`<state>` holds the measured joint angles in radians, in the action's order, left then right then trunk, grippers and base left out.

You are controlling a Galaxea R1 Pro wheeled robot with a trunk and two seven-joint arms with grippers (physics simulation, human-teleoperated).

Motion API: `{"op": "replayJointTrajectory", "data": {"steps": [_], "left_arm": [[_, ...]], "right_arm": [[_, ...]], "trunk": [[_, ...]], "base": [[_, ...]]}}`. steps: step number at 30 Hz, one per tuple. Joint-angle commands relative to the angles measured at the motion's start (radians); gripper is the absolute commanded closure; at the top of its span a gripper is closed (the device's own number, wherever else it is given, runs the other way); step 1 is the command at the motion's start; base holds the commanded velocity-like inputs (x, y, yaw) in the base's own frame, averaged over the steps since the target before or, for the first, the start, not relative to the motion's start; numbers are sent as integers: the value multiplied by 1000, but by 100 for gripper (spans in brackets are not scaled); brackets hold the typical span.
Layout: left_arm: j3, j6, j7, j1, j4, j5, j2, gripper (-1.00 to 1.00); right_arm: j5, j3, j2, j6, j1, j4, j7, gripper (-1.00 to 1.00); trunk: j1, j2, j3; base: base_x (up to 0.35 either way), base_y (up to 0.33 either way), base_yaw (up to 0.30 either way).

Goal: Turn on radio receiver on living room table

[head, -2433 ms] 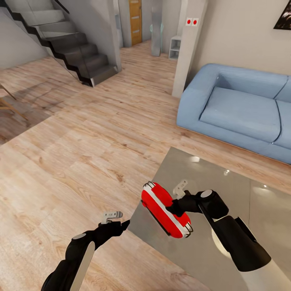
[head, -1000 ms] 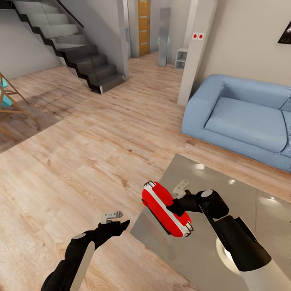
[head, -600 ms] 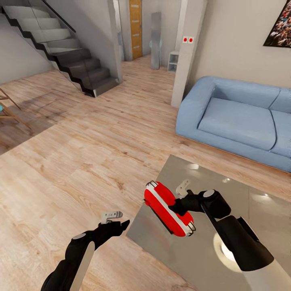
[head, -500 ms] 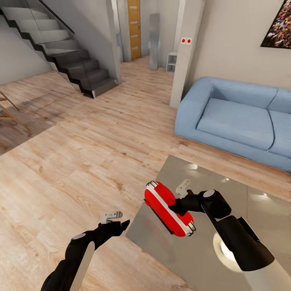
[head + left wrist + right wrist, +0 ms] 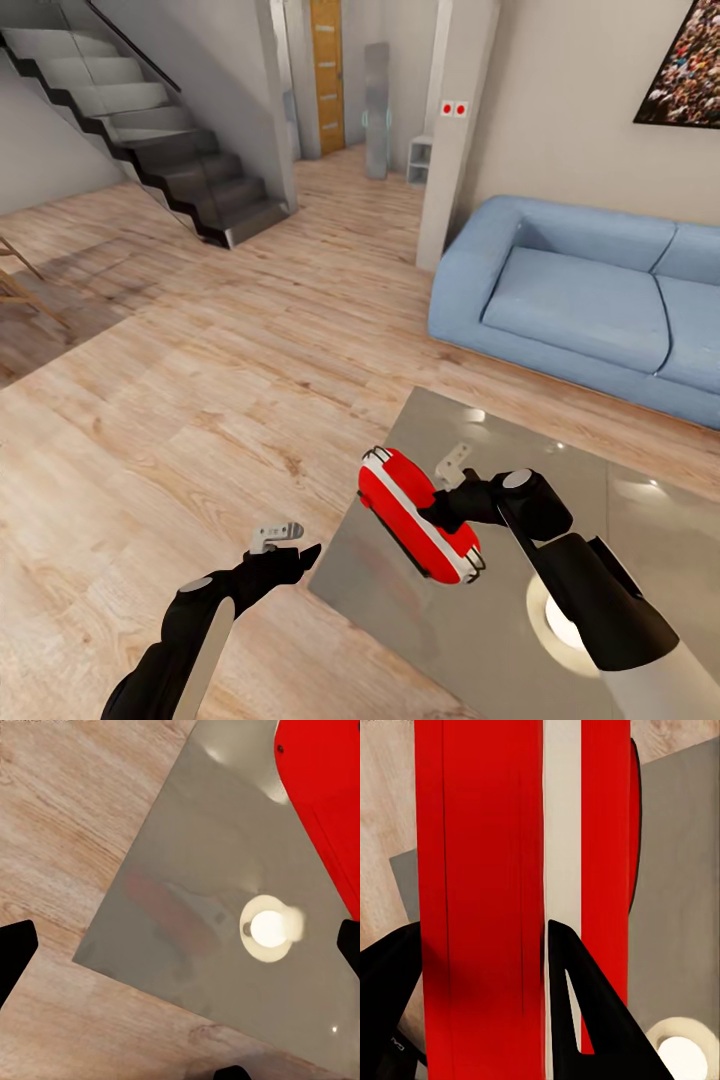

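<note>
The radio is a red oval case with a white band, held tilted above the near left corner of the glossy grey-beige coffee table. My right gripper is shut on the radio's side; in the right wrist view its black fingers clamp the red body. My left gripper hangs open over the wood floor just off the table's corner, and its wrist view looks down on the table top and the radio's red edge.
A pale-blue sofa stands behind the table under the crowd picture. A beige pillar rises beside the sofa's left end. Dark stairs climb at the back left. A ceiling light reflects in the table.
The camera has shifted, so the room sits differently in the picture and more of the wall picture shows. Both arms and the held radio keep the same pose.
</note>
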<state>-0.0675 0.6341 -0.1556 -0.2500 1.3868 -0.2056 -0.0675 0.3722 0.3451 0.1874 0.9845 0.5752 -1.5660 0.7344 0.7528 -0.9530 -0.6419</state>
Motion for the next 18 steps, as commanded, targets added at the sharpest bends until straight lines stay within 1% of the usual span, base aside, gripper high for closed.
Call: {"op": "replayJointTrajectory", "data": {"steps": [1,8,13,18], "left_arm": [[0,0,0,0,0,0,0,-100],[0,0,0,0,0,0,0,-100],[0,0,0,0,0,0,0,-100],[0,0,0,0,0,0,0,-100]], "right_arm": [[-7,0,0,2,0,0,0,100],[-7,0,1,2,0,0,-1,100],[-7,0,1,12,0,0,-4,100],[-7,0,0,5,0,0,-3,100]], "trunk": [[0,0,1],[0,0,11],[0,0,12],[0,0,12]], "base": [[0,0,77],[0,0,90],[0,0,12],[0,0,0]]}}
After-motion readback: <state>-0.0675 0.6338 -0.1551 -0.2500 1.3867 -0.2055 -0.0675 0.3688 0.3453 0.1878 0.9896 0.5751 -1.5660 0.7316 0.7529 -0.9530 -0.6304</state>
